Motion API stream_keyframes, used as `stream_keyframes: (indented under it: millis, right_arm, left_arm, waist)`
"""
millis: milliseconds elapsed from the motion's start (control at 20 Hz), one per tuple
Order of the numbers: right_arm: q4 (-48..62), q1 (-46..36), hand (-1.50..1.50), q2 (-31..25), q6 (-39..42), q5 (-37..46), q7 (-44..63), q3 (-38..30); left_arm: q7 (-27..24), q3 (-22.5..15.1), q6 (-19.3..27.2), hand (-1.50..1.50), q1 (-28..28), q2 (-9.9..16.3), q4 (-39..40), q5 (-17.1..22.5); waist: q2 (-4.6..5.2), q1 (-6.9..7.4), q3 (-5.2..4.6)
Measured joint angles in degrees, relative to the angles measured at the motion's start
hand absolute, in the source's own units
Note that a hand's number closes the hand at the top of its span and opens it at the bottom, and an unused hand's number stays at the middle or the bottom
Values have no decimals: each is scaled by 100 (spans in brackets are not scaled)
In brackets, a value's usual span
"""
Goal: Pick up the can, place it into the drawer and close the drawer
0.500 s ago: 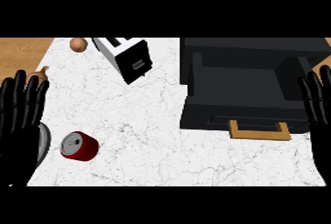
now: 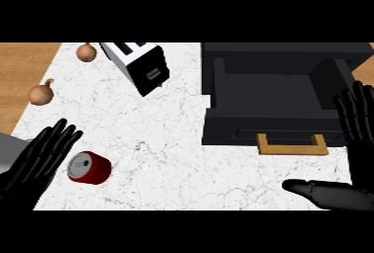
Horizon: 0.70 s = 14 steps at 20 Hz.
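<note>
The red can (image 2: 89, 167) stands upright on the white marble counter (image 2: 182, 163), well to the left of the open black drawer (image 2: 274, 99) and nearer the view's lower edge; the left hand (image 2: 36, 160) lies just left of the can, fingers straight and spread, holding nothing; the right hand (image 2: 350, 153) is at the drawer's right front corner, fingers straight, thumb stretched out, also holding nothing; the drawer's wooden handle (image 2: 292, 144) faces the lower edge; a toaster (image 2: 139, 64) stands left of the drawer, two onions (image 2: 41, 93) farther left.
</note>
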Motion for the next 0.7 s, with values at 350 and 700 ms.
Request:
stream_keyframes:
  millis: [350,700]
  right_arm:
    - [-77,503,-150,135,-45,85,321,93]
    - [-163,809,-150,56,237,-188,248,-188]
  left_arm:
    - [531,682,-711,-150,653,593,-241,941]
    - [1034,1313,-990,-150,858,643,-364,1658]
  waist:
    - [-9,-42,18]
    - [-9,-62,21]
